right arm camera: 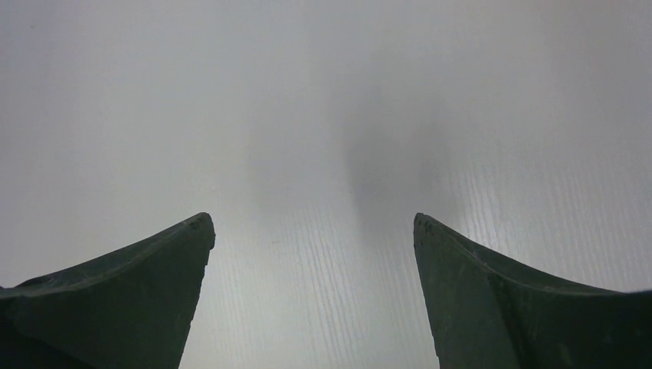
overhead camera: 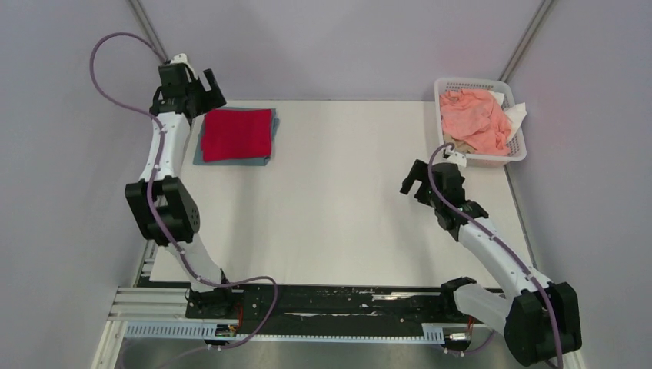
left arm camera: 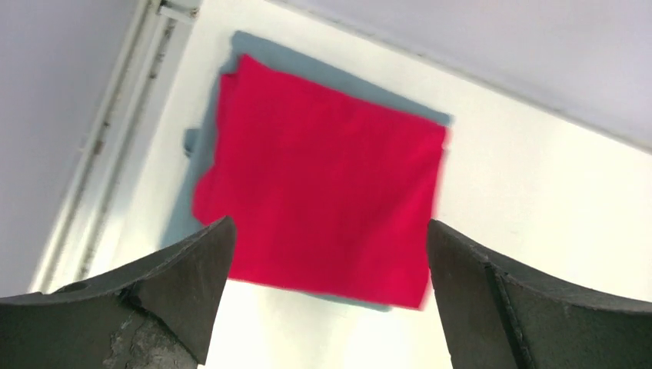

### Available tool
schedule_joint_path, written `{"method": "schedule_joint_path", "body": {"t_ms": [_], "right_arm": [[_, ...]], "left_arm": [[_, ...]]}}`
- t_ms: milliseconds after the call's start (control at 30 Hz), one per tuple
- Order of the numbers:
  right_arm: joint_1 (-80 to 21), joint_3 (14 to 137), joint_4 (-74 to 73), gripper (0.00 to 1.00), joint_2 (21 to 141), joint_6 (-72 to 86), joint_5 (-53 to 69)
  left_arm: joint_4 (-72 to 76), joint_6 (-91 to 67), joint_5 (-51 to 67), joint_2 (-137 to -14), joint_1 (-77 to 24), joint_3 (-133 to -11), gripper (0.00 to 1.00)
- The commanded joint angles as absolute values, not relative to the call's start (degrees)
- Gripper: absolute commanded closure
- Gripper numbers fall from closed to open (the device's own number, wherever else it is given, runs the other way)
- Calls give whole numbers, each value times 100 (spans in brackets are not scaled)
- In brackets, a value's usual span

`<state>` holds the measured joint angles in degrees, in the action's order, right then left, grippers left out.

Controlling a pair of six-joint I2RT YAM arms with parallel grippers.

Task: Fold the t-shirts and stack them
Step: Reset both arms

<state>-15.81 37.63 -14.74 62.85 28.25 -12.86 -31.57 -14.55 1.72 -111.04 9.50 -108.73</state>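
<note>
A folded crimson red t-shirt (overhead camera: 236, 134) lies flat on top of a folded grey-blue t-shirt (overhead camera: 265, 160) at the table's far left; only the blue one's edges show. In the left wrist view the red shirt (left arm camera: 323, 184) covers the blue shirt (left arm camera: 307, 65). My left gripper (overhead camera: 201, 86) hangs above the stack's far left corner, open and empty; it also shows in the left wrist view (left arm camera: 329, 234). My right gripper (overhead camera: 413, 182) is open and empty above bare table at mid-right; the right wrist view (right arm camera: 311, 223) shows only table between its fingers.
A white mesh basket (overhead camera: 521, 150) stands at the far right, holding crumpled pink cloth (overhead camera: 474, 118) and a bit of white cloth (overhead camera: 515, 114). Grey walls close in on the left, back and right. A black rail (overhead camera: 330, 301) runs along the near edge.
</note>
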Motion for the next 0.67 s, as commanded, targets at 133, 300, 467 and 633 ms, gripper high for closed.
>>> {"method": "schedule_joint_path", "body": {"t_ms": [133, 300, 467, 633], "right_arm": [[-1558, 3186, -1608, 0, 4879, 3129, -1342], [-1552, 2709, -1616, 0, 4004, 3252, -1686], [-1548, 2477, -1609, 0, 3423, 3334, -1797], [-1554, 2440, -1615, 0, 3309, 3355, -1960]], "left_arm": [[184, -3159, 1093, -7460, 124, -5952, 0], [633, -3217, 584, -6064, -939, -3968, 0], [787, -3422, 780, -5239, -1195, -2565, 0], [516, -3432, 539, -4429, -1211, -2254, 0]]}}
